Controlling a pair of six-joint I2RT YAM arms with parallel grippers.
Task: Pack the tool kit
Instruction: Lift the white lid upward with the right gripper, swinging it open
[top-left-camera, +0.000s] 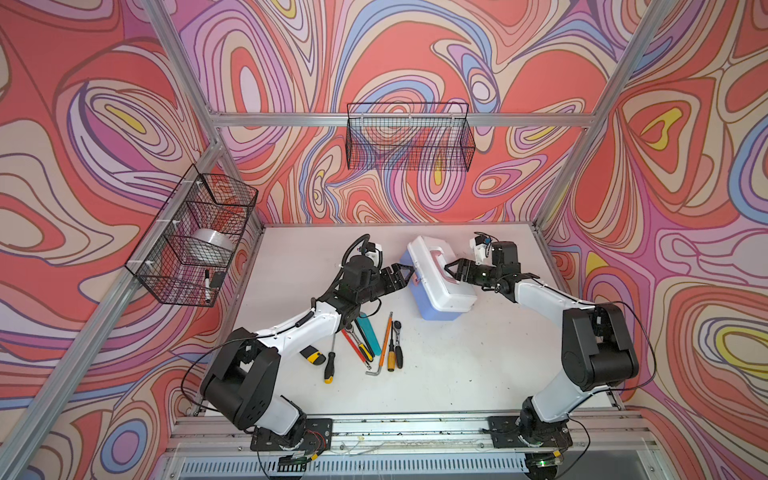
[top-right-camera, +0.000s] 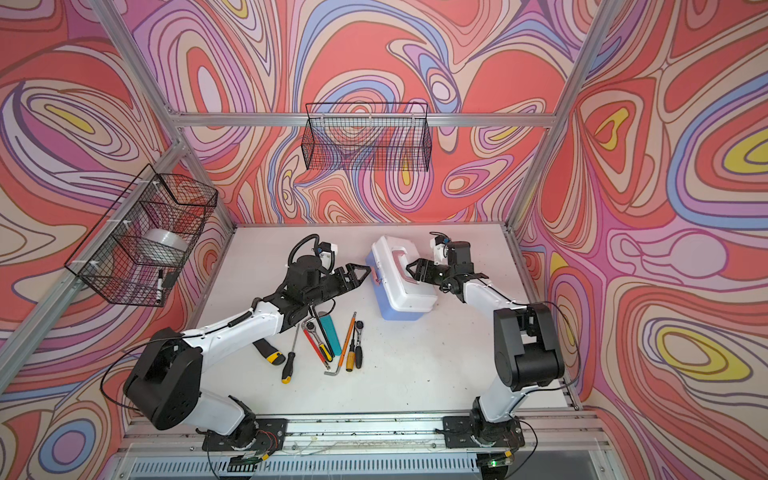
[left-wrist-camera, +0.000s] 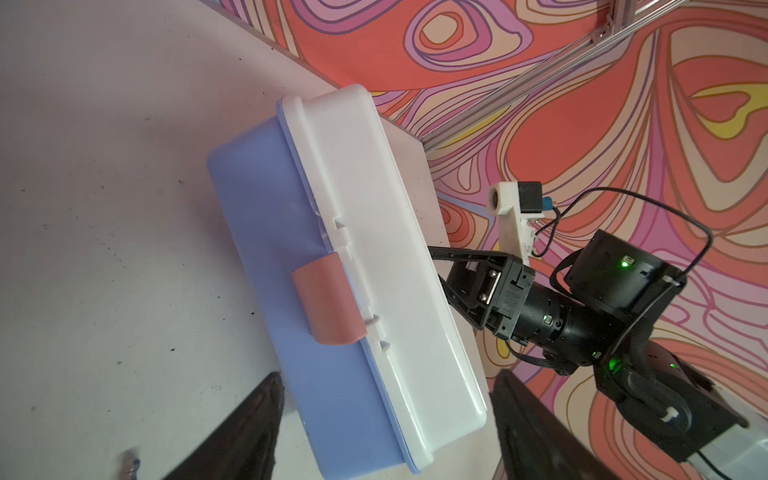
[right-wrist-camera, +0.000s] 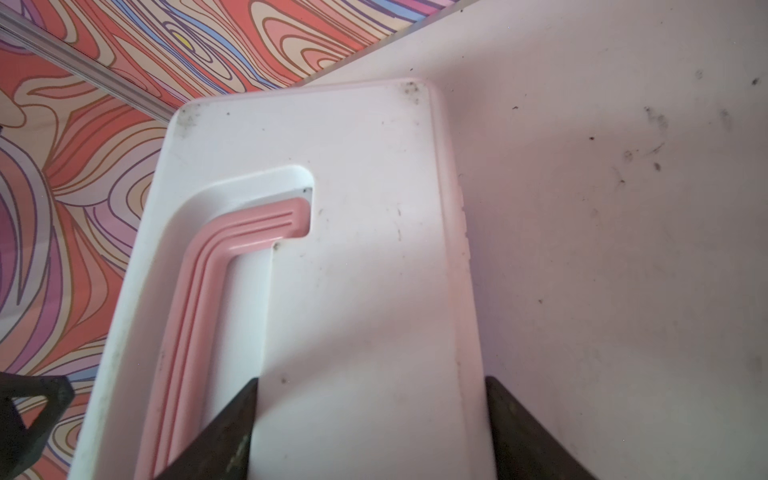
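Left wall: wire basket (top-left-camera: 195, 237) with a tape roll (top-left-camera: 214, 246) and a marker (top-left-camera: 206, 286) inside.

Loose tools (top-left-camera: 370, 334) are fanned out on the table (top-left-camera: 478, 365) beside the left forearm. They include screwdrivers, a ratchet and a hex key. All lie outside the kit, toward the front edge from it.

Left gripper (top-left-camera: 408, 274): jaws spread, nothing between them. Tips sit just beside the kit's long side. Contact can't be told.

Rear wall, centre: a second wire basket (top-left-camera: 409, 137) hangs off the rail.

Tool kit (top-left-camera: 440, 278): on the table, rear centre, skewed to the table edges. The white lid is shut on the blue base. It sits between the two grippers. In the left wrist view the pink latch (left-wrist-camera: 326, 305) lies flat against the base, on the side facing the left gripper.

Right gripper (top-left-camera: 449, 274): it reaches in over the lid from the opposite long side, jaws spread wide. In the right wrist view one finger is by the recess that holds the pink handle (right-wrist-camera: 199, 291), the other at the lid's outer edge. The flat part of the lid lies between them. Whether the fingers touch the lid can't be told.
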